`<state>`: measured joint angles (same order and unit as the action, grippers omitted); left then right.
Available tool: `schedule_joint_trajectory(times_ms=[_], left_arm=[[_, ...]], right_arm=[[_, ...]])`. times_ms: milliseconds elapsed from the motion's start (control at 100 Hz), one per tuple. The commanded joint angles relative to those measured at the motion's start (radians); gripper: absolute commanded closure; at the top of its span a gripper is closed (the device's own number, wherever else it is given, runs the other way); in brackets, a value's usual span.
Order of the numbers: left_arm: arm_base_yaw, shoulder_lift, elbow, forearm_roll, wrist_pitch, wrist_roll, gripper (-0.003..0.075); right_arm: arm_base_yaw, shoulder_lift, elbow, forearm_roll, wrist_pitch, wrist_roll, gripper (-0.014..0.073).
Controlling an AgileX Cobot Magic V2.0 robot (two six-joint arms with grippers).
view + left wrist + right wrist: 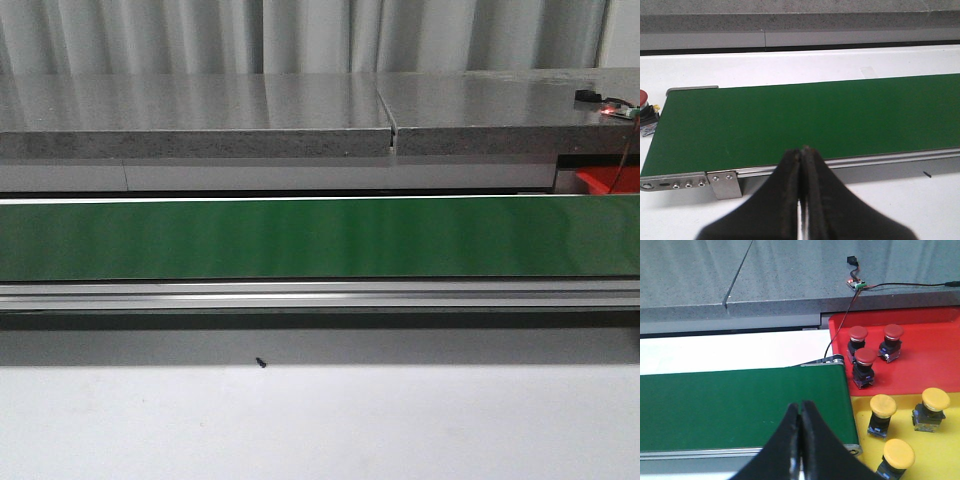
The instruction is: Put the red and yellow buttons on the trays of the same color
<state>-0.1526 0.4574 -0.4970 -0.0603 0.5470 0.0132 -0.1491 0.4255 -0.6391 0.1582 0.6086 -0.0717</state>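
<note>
Left fingers (801, 155) clenched together, empty, over the near edge of the green conveyor belt (805, 122). Right fingers (800, 410) likewise clenched, empty, over the belt's right end. Just past that end: red tray (935, 347) holding three red buttons (863, 366), yellow tray (940, 455) nearer the arm with three yellow buttons (882, 412). One more red button (644, 107) stands on the white desk (790, 62) off the belt's left end.
</note>
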Motion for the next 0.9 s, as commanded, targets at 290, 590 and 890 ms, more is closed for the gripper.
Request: schedule_joint_trajectory(times_ms=[290, 590, 890], left_arm=[[-0.009, 0.01, -0.034, -0.001, -0.088, -0.007, 0.0739], [0.002, 0.147, -0.167, 0.041, -0.085, -0.013, 0.0739], [0.171, 0.315, -0.33, 0.039, -0.096, -0.013, 0.0738]], right_arm=[[0.001, -0.024, -0.014, 0.012, -0.026, -0.009, 0.0662], [0.0, -0.024, -0.014, 0.012, -0.026, -0.009, 0.0662], [0.0, -0.024, -0.014, 0.012, -0.026, -0.009, 0.0662]])
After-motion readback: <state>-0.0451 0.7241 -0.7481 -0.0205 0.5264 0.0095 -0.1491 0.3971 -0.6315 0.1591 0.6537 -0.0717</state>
